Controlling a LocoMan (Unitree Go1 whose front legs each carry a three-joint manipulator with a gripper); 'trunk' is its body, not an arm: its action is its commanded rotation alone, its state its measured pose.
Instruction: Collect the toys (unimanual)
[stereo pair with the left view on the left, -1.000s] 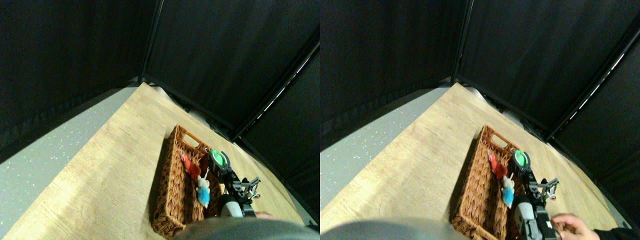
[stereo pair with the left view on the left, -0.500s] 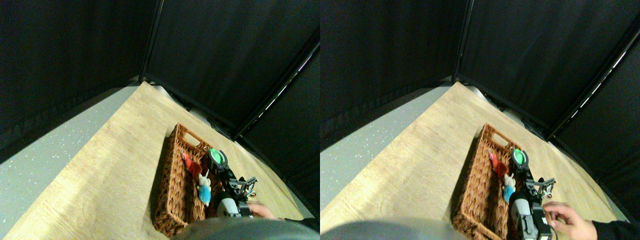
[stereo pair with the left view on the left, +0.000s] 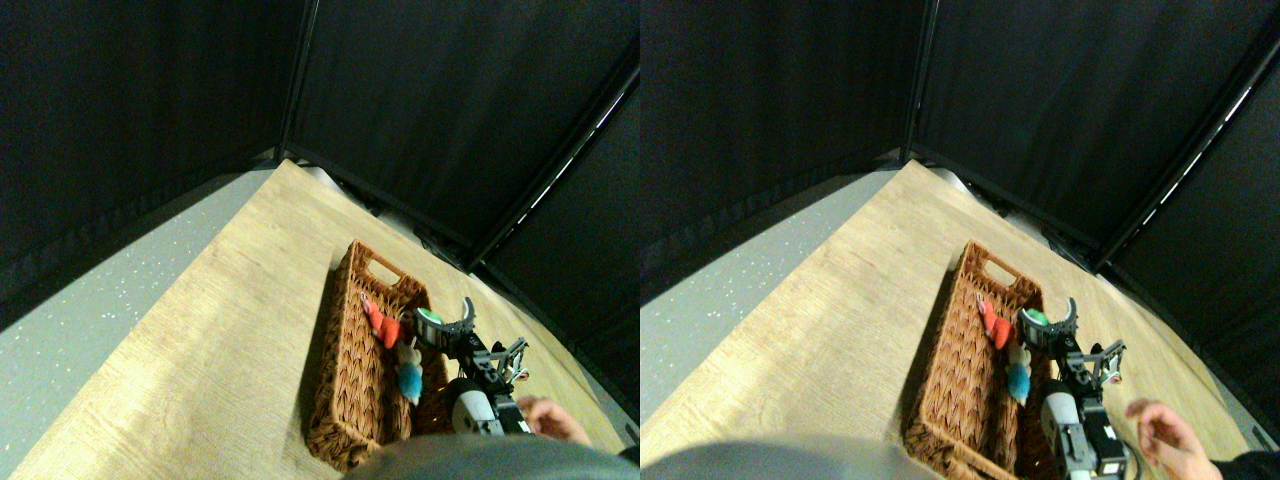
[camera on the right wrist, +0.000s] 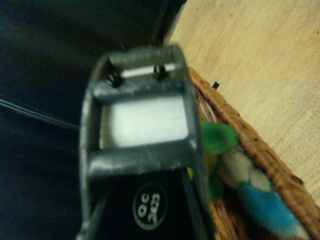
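My right gripper hangs over the right side of the long wicker basket, open, with one jaw raised away from the other. A green toy sits at the lower jaw, just above the basket's inside. In the wrist view the green toy shows beside the dark jaw frame, over the basket rim. A red toy and a blue-and-white toy lie in the basket. The blue-and-white toy also appears in the wrist view.
A person's hand is at the lower right, beside my manipulator. The basket stands on a light wooden table, with a grey strip to the left and black curtain walls behind and to the right.
The jaws, closed around the green toy before, have spread apart, and the toy sits lower toward the basket. The person's hand has drawn back slightly at the lower right. The view shifted slightly.
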